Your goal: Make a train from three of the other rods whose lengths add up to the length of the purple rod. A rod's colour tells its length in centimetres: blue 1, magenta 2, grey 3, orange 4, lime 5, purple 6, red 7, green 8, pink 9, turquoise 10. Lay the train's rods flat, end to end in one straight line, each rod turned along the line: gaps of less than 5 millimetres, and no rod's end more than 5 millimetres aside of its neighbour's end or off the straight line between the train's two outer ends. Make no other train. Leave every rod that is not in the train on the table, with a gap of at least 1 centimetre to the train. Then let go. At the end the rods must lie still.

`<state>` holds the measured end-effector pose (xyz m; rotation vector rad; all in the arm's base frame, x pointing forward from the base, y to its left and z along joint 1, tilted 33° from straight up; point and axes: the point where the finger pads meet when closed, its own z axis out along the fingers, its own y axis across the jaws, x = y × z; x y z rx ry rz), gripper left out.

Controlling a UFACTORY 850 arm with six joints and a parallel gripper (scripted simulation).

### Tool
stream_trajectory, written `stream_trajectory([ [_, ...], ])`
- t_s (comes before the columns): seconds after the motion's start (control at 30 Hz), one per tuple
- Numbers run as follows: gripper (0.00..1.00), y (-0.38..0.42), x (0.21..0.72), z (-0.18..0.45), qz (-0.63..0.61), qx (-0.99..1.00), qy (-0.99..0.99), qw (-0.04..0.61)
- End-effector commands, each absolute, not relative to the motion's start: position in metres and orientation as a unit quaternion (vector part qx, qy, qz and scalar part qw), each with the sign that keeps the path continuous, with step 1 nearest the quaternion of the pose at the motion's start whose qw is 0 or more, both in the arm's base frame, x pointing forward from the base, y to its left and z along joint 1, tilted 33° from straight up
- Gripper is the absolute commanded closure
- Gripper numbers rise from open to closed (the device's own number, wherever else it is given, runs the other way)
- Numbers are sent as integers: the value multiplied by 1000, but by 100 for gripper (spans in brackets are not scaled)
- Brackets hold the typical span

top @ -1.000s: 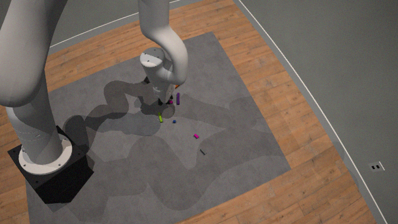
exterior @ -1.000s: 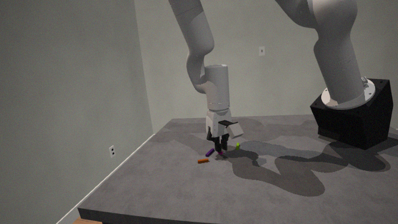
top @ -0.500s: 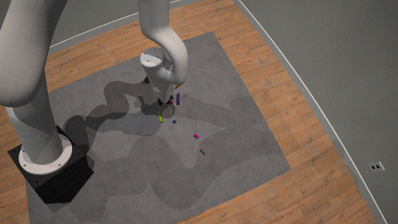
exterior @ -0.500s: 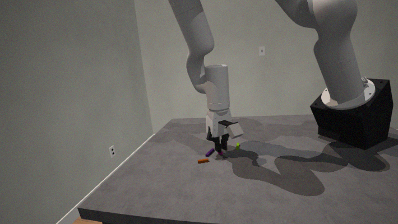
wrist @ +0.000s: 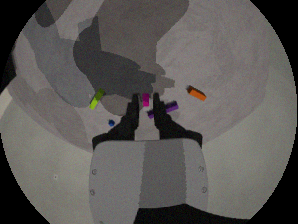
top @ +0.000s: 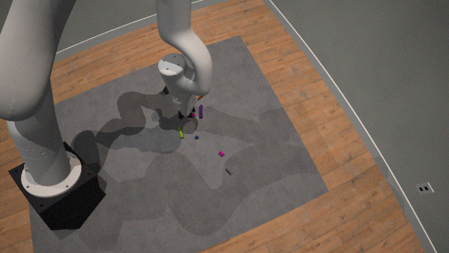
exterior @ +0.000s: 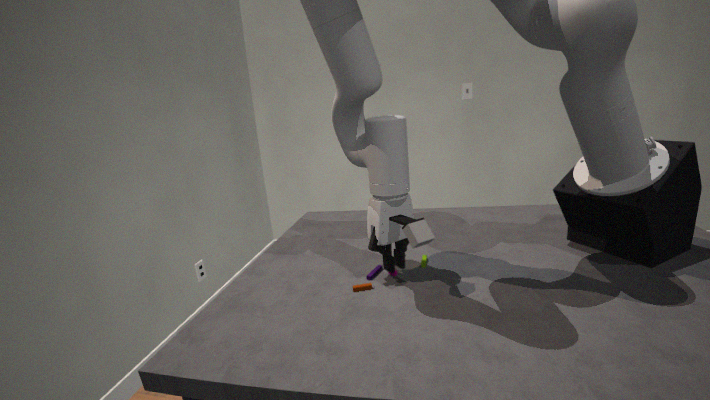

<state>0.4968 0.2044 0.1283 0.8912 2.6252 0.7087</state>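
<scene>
The purple rod (top: pixel 200 111) lies flat on the grey mat, and shows in the wrist view (wrist: pixel 164 110) too. A short magenta rod (top: pixel 192 115) lies on the mat just beside it. My gripper (wrist: pixel 145 100) is down at the mat with its fingers partly open, one on each side of this magenta rod (wrist: pixel 145 99); the fingers do not seem to press it. A blue rod (top: pixel 196 137), a second magenta rod (top: pixel 221 154) and a dark grey rod (top: pixel 228 171) lie apart from each other, further from the gripper.
A lime rod (top: pixel 181 132) lies close to the gripper on the base side. An orange rod (exterior: pixel 362 287) lies beyond the purple rod, mostly hidden by the wrist in the top view. The robot base (top: pixel 54 190) stands at the mat's edge.
</scene>
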Motion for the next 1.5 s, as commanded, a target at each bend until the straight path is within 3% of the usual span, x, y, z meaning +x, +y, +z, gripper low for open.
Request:
stream_trajectory([
  [0.0, 76, 204, 497, 129, 245, 308, 908, 140],
  [1.47, 76, 207, 500, 124, 245, 308, 908, 140],
])
